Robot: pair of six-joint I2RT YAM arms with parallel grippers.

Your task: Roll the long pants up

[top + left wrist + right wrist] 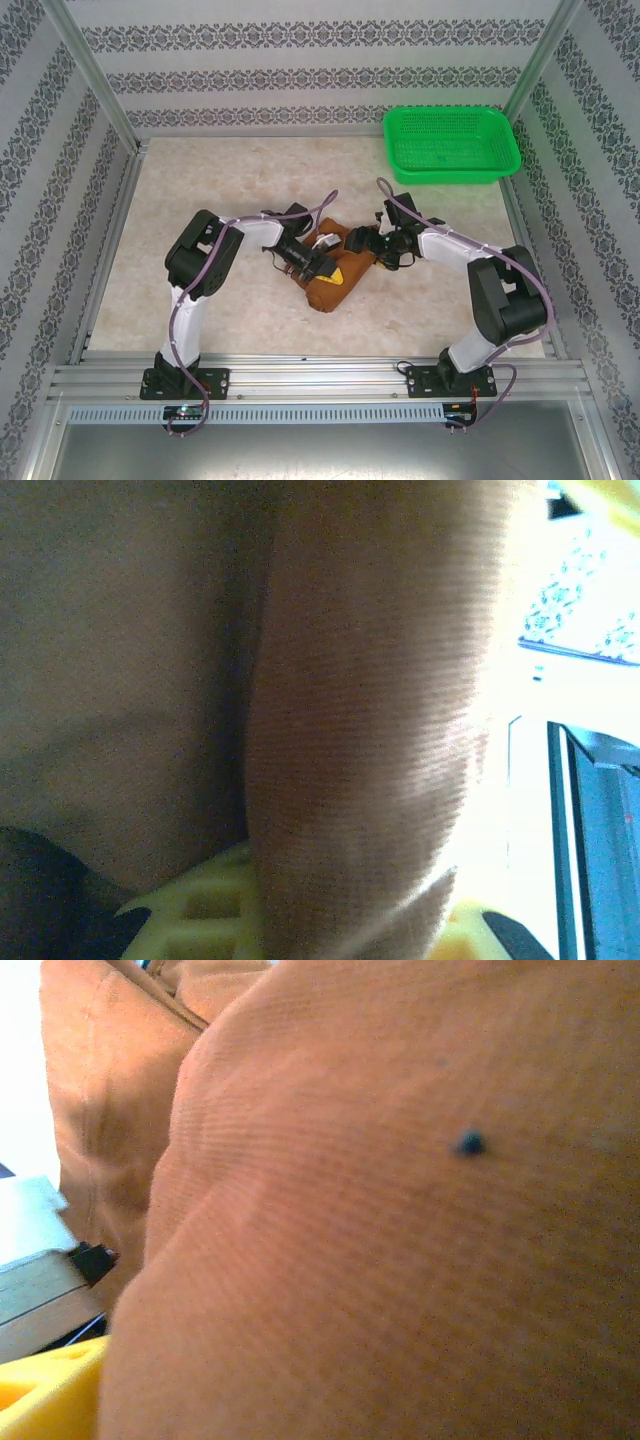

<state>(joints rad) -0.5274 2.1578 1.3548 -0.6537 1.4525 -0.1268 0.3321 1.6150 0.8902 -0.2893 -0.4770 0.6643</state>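
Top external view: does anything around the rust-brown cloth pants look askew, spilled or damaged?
Nothing stands out. The rust-brown cloth pants lie as a compact bundle mid-table, with the left gripper and right gripper both pressed against it. The green plastic mesh basket sits upright at the far right corner. No tear or spill shows.

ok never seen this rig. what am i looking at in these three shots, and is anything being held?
Two robot arms are bolted at the table's near edge. The overhead camera shows both from above and behind; the other two shots come from cameras on each wrist. On the table lie the long pants, bunched into a compact rust-brown bundle, and a green basket sits at the far right. The left gripper and right gripper both press into the bundle. Both wrist shots are mostly cloth up close, with yellow finger parts at the bottom edge. Whether either is clamped shut on the fabric can't be told.
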